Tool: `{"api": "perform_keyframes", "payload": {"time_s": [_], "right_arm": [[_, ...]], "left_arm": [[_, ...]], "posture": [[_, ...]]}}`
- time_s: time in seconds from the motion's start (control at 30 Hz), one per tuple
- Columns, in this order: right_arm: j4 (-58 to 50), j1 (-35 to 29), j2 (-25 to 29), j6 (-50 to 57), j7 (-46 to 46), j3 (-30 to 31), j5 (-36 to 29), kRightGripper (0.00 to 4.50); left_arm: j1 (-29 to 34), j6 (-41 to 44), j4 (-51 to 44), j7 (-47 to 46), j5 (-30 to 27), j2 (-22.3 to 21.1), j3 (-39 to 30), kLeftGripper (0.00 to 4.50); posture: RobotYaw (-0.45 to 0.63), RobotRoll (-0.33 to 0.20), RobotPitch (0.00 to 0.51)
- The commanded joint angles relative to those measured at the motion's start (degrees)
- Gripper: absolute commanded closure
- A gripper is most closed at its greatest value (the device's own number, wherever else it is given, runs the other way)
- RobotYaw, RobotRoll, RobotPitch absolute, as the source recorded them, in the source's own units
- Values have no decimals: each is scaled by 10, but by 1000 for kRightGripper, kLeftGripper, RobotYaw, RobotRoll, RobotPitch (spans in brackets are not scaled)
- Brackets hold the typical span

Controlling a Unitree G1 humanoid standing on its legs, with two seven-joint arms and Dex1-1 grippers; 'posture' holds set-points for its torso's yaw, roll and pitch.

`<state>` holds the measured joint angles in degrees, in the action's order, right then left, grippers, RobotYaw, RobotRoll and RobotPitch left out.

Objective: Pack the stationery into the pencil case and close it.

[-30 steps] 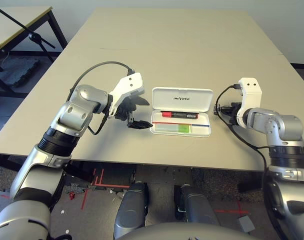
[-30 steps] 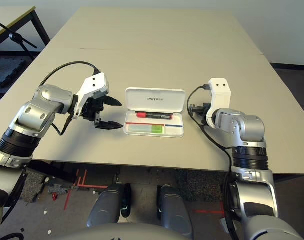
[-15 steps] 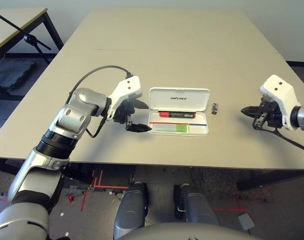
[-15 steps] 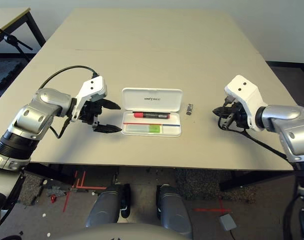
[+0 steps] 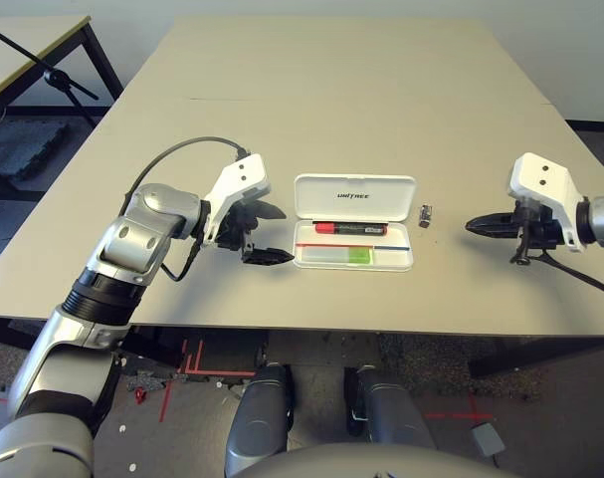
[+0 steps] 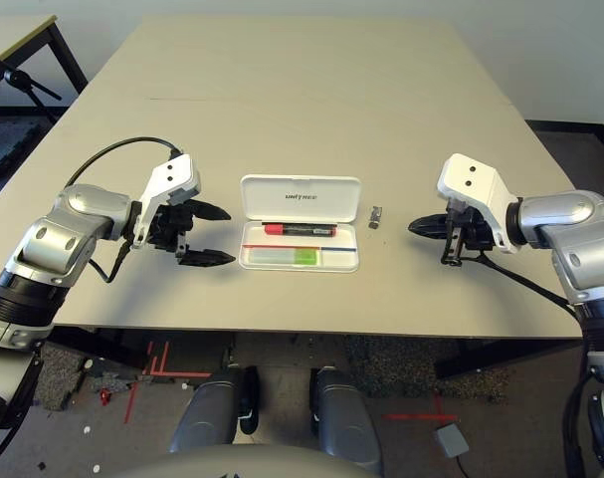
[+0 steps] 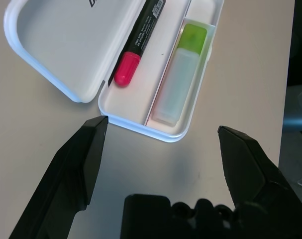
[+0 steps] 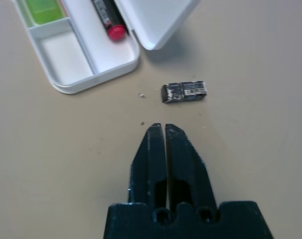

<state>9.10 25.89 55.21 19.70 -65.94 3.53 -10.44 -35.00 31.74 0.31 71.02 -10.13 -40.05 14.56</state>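
White hard-plastic pencil case lies open, red marker and green-tipped stick inside; the tiny dark block sits on the beige worktop just beside it, so the near-closed right fingers should spread, straddle it squarely, while the left fingers, spread wide, hover beside the case.

pencil case runs off the left wrist view's edge: lid lettering clipped, far end of the tray out of frame. Red marker is cropped there too, its tail end out of frame, and its cap end lies beside the lid rim. In the right wrist view the case's other end is clipped, with a corner of the light-green stick end visible. Tiny dark block: label print too small to read. In the head views its shape barely resolves. Right forearm cut by the frame edge.
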Motion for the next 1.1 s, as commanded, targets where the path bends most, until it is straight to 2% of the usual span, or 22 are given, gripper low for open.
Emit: {"api": "perform_keyframes", "payload": {"time_s": [0.03, 0.3, 0.47, 0.7, 0.97, 1.1], "right_arm": [[2, 13, -15, 47, 31, -20, -7, 3116], [-27, 45, -97, 238, 183, -66, -23, 22], [-41, 88, -196, 391, 330, -120, -28, 22], [-80, 97, -294, 517, 478, -138, -1, 22], [-70, 97, -355, 561, 539, -156, -4, 22], [-62, 92, -367, 556, 546, -159, -7, 22]], "left_arm": [[7, 4, -10, -1, -8, -3, 0, 0], [0, 0, 1, -5, -2, 7, 4, 0], [0, 1, 3, -8, 1, 8, 6, 0], [-4, 4, 6, -8, 1, 9, 9, 0], [-11, 6, 7, -10, 3, 13, 12, 0], [-9, 10, 3, -11, 3, 13, 13, 0]], "posture": [[208, 0, 110], [198, 0, 109], [195, 0, 103], [191, 0, 97], [194, 0, 92], [199, 0, 92]]}}
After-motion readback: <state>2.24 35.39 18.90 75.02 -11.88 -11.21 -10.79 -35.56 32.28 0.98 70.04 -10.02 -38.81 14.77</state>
